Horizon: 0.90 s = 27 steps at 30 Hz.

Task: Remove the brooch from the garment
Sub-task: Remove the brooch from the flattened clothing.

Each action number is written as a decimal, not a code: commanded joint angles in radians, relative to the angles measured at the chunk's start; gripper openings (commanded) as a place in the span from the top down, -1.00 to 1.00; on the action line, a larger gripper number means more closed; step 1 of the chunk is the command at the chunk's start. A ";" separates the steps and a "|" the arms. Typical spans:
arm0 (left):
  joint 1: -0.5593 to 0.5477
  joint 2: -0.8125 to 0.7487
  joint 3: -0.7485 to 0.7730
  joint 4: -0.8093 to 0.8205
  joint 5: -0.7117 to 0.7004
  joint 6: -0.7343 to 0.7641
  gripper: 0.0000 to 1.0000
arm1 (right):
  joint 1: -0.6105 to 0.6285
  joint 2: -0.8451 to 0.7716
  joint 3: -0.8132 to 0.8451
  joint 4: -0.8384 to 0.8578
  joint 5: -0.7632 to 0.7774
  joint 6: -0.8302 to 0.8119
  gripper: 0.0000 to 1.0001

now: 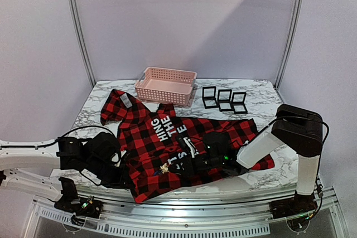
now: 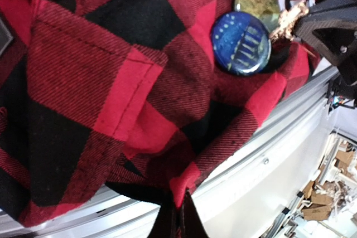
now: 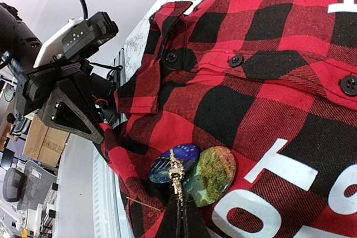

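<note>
Gold brooch gripped by closed right pincer | left pincer clamps garment hem

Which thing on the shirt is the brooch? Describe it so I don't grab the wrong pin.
Find the red-and-black plaid shirt on the marble table, then its near hem below the white lettering. A blue badge and a green-gold badge sit there, both round; the brooch is the small, slender gold piece next to them, not a flat disc.

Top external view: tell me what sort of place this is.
Probably a robot test booth in a lab or workshop: a marble-patterned table enclosed by plain white panels, and the left wrist view shows cardboard boxes beyond its edge.
</note>
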State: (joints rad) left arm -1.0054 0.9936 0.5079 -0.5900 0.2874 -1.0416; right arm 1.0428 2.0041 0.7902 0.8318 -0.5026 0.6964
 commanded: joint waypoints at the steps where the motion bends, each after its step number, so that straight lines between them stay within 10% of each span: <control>1: -0.016 -0.001 0.008 -0.024 -0.009 0.010 1.00 | 0.013 -0.034 -0.002 -0.046 0.059 -0.022 1.00; 27: -0.016 -0.004 0.016 -0.060 -0.031 0.035 1.00 | 0.081 -0.142 0.023 -0.288 0.377 -0.126 1.00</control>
State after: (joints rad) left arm -1.0054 0.9932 0.5079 -0.6197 0.2741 -1.0210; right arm 1.1202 1.8912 0.8246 0.5636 -0.1761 0.5739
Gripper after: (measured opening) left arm 0.028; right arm 0.006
